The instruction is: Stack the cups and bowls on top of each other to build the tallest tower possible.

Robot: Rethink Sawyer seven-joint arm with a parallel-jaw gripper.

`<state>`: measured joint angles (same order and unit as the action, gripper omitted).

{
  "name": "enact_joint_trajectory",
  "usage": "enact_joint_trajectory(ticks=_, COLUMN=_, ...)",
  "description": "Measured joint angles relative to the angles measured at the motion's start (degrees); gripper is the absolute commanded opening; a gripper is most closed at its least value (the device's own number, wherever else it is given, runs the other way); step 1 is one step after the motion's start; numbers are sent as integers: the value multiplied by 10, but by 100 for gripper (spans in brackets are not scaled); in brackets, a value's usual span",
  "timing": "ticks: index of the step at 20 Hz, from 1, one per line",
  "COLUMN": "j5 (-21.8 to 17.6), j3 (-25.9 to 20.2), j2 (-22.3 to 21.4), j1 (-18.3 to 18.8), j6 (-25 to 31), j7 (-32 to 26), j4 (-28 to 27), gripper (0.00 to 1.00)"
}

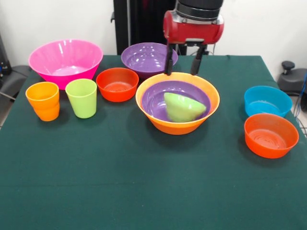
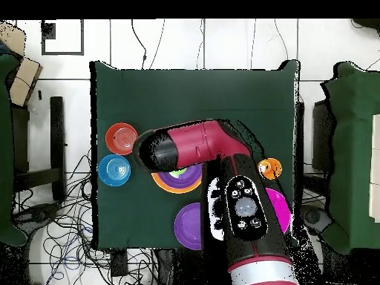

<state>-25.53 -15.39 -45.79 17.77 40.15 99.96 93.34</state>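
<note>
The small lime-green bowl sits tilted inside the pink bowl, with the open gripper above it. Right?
No. The small lime-green bowl lies tilted in a purple bowl nested in the yellow-orange bowl, as the front view shows. The pink bowl is empty. The gripper is open above.

The near half of the table (image 1: 144, 191) is bare, so a wide way across is left there. At the far side the way is filled by a row: orange cup (image 1: 43, 100), green cup (image 1: 82, 97), red bowl (image 1: 117, 84), with the pink bowl (image 1: 66, 62) and purple bowl (image 1: 148, 58) behind. The middle is taken by the tower (image 1: 178, 102). The space right above its far rim is taken by the gripper (image 1: 183, 61). A narrow gap is left between the tower and the blue bowl (image 1: 267, 101).
</note>
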Motion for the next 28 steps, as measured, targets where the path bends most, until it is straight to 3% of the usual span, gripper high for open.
enact_joint_trajectory(ticks=20, j5=2, j3=0, j2=0, j1=17, j6=0, j7=0, j4=0, gripper=100)
enact_joint_trajectory(ticks=24, j5=16, j3=-10, j2=-7, j1=41, j6=0, j7=0, j4=2, gripper=100)
enact_joint_trajectory(ticks=28, j5=36, j3=-28, j2=-20, j1=90, j6=0, j7=0, j4=3, gripper=100)
